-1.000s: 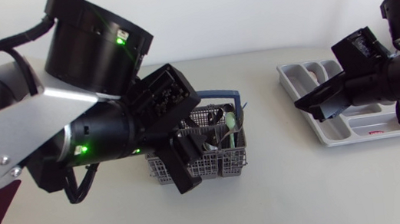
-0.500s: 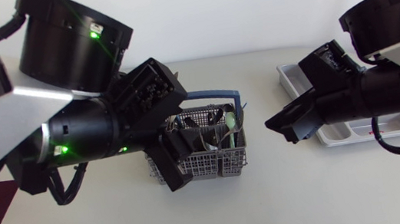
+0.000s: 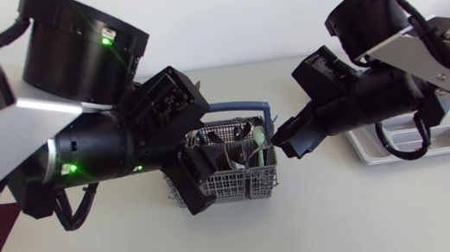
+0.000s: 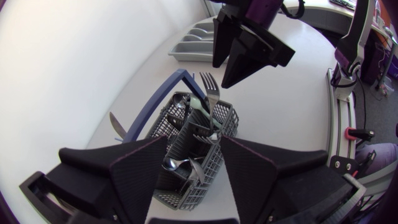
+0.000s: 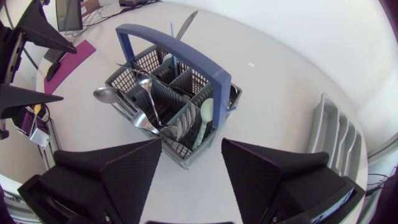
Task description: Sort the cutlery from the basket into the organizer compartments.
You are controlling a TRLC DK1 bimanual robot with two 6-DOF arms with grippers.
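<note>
The cutlery basket (image 5: 177, 134) stands on the white counter (image 3: 349, 205) about midway between the two arms, with its blue handle (image 5: 186, 56) arching over the compartments. The cutlery is inside it: a fork (image 4: 211, 84) stands upright with the tines up, a pale green spoon (image 5: 204, 115) leans in the compartment nearest to the right arm, and some metal spoons (image 5: 107, 94) lie with their bowls over the rim on the other side. A knife blade (image 5: 186, 23) shows past the far rim of the basket. It stands in the basket.

The left arm (image 3: 35, 142) comes in from its side, and the left end effector (image 4: 193, 186) is just above one end of the basket. Its two fingers are spread wide and they hold nothing – the basket is seen between and ahead of them.

The right arm (image 3: 425, 56) reaches past the grey organizer (image 5: 333, 130), which rests on the counter well apart from the basket, on the right arm's side. The right end effector (image 5: 189, 183) hangs close to the other end of the basket, beside the handle. Its fingers are also wide apart and empty – no piece of cutlery is between them.
</note>
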